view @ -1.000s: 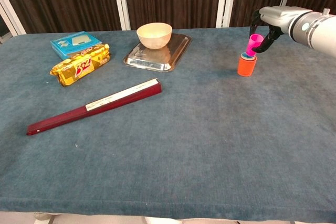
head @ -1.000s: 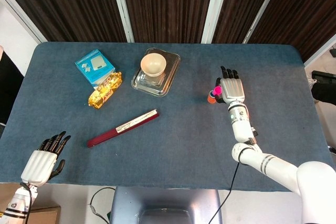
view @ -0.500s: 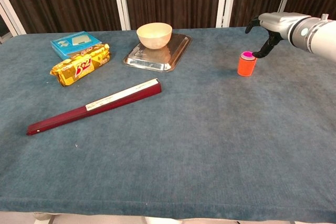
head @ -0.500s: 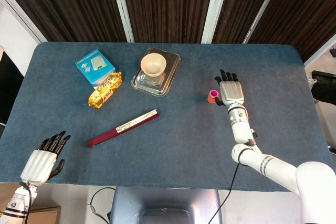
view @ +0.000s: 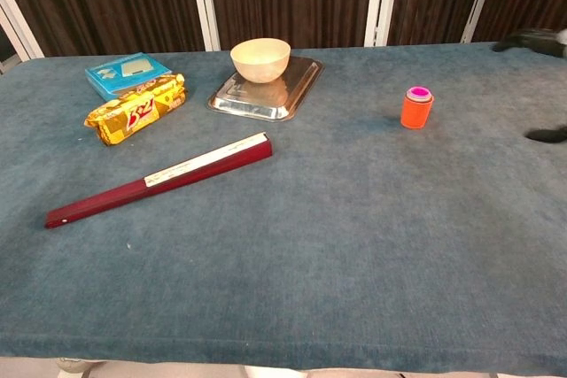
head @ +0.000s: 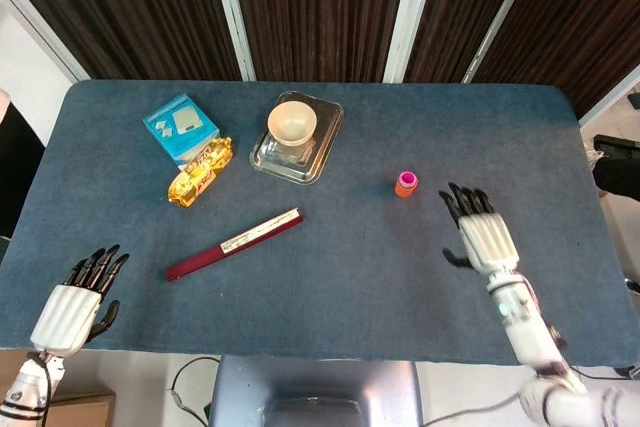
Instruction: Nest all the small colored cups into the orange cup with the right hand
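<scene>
With the pink cup (view: 419, 93) nested in the orange cup (view: 415, 111) standing alone mid-table, the right hand (head: 484, 233), fingers spread and empty, risks little beyond clipping the stack on a careless sweep

A cream bowl (head: 291, 124) is sitting in a shiny metal tray (head: 324, 151) toward the far middle of the blue-covered table (head: 330, 277), and to the tray's left a light blue box (head: 180, 128) is lying flat with a yellow snack packet (head: 200, 172) resting just beside its near corner. Nearer the front edge, a closed dark red folding fan (head: 234, 244) is lying at a slant, its pale end pointing toward the tray and its red end toward the front left. Dark ribbed curtain panels (head: 320, 7) with pale upright strips between them are hanging behind the table.
</scene>
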Tool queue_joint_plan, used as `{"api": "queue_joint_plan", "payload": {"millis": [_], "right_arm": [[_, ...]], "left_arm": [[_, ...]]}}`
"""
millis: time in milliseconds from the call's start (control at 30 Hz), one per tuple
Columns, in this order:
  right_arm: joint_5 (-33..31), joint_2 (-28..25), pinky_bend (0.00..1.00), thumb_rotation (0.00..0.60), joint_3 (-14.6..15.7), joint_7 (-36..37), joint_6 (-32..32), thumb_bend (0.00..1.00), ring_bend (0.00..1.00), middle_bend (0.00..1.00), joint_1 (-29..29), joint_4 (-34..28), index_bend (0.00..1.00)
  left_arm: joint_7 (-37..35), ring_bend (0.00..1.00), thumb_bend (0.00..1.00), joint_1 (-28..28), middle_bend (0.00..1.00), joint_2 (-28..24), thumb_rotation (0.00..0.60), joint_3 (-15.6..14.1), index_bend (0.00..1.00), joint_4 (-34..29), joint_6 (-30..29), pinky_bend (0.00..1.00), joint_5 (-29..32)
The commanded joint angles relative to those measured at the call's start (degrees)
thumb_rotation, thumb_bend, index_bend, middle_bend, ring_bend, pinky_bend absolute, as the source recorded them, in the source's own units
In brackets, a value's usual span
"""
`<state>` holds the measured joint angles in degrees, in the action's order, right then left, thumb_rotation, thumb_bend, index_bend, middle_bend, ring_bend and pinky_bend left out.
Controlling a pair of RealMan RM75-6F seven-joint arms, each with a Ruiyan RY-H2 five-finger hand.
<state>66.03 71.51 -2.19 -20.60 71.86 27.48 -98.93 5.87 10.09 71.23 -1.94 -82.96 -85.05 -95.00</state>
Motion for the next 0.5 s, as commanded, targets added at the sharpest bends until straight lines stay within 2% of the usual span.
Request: {"api": "queue_joint_plan", "payload": {"millis": [33,100,167,500], "right_arm": [[14.6,-6.9,0.0,0.6,12.4,9.9,18.5,0.34,0.0,0.0,-17.9,0.3,0.02],[16.4,-8.9,0.0,0.6,12.5,14.5,17.8,0.34,0.0,0.0,-18.0,0.3,0.01],[16.9,-9.5,0.0,0.6,10.9,17.2,19.7,0.34,0.0,0.0,-18.9,0.6,0.01],[21.5,-9.4,0.0,0.6,9.2,17.7,23.8,0.34,0.0,0.0,-22.7,2.4,0.0]], "left_arm": [[-0.1,0.03,0.48,-0.5,0.0,0.5,0.6,0.1,0.0,0.6,-0.7,0.15,-0.3],[-0.2,0.03,0.48,-0.3,0.0,0.6,0.6,0.5,0.0,0.5,-0.1,0.12,0.5],[-0.1,0.03,0.48,-0.2,0.0,0.7,0.6,1.0,0.0,0.7,0.3,0.11,1.3],[0.0,0.02,0.48,-0.7,0.0,1.3,0.6,0.4,0.0,1.1,-2.6,0.11,-1.5]]}}
